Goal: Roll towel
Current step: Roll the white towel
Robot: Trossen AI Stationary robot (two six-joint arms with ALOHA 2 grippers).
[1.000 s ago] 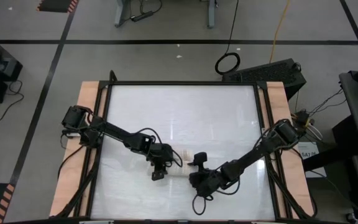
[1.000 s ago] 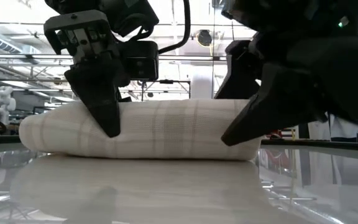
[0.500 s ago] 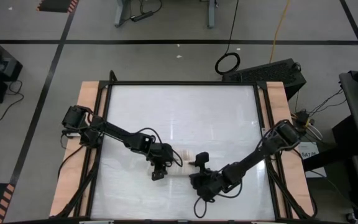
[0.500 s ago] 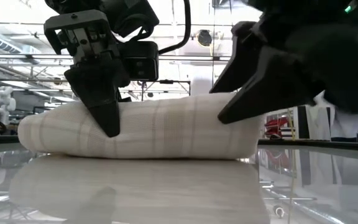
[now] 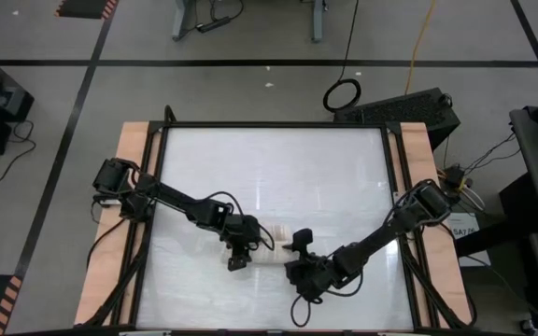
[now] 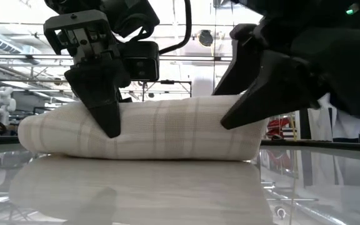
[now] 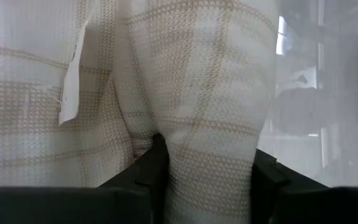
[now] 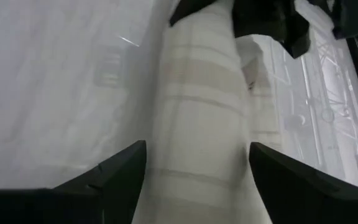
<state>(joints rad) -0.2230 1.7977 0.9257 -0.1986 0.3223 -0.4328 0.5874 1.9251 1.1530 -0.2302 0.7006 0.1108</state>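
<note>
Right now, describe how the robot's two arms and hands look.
Both arms are matte black, jointed, with black cables looping alongside. The left hand has blocky housing and tapered dark wedge-shaped fingers; the right hand ends in similar flat, dark, pointed fingers. No markings are visible on either.

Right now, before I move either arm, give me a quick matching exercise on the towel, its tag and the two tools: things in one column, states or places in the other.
Things:
1. cream plaid cloth towel
2. small white fabric tag
3. left tool
4. right tool

States:
A. fingers straddling one end of the roll, not squeezing it
B. rolled up, lying on the table
C. closed on the roll
D. hanging off the cloth

Pairs: 1-B, 2-D, 3-C, 4-A
</note>
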